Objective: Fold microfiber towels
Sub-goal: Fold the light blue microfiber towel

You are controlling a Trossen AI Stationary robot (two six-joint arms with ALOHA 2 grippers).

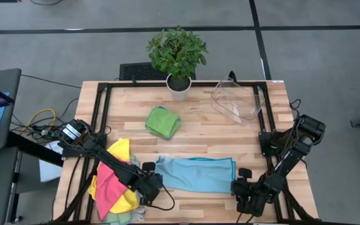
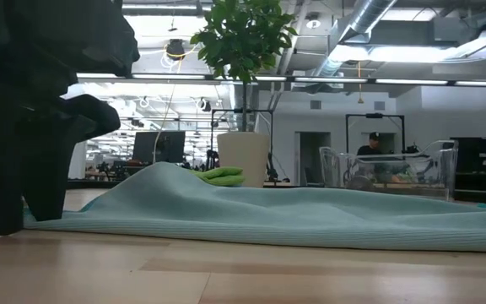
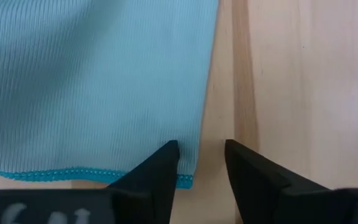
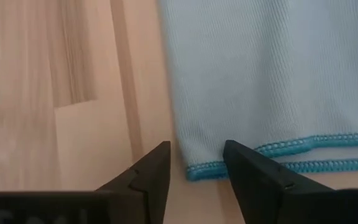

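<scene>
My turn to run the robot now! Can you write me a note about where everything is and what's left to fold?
Left gripper: open, at the teal towel's near left corner.
Right gripper: open, at its near right corner.
Teal towel lies in front of the arms, apparently folded once already.
Done: green towel sits folded near the plant.
Left: finish the teal towel, then the pile of towels (pink, yellow) beside the left arm.
Clear bin stands at the back right.

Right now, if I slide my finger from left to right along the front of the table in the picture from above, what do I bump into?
pile of pink and yellow towels → left gripper → pale teal towel → right gripper
</scene>
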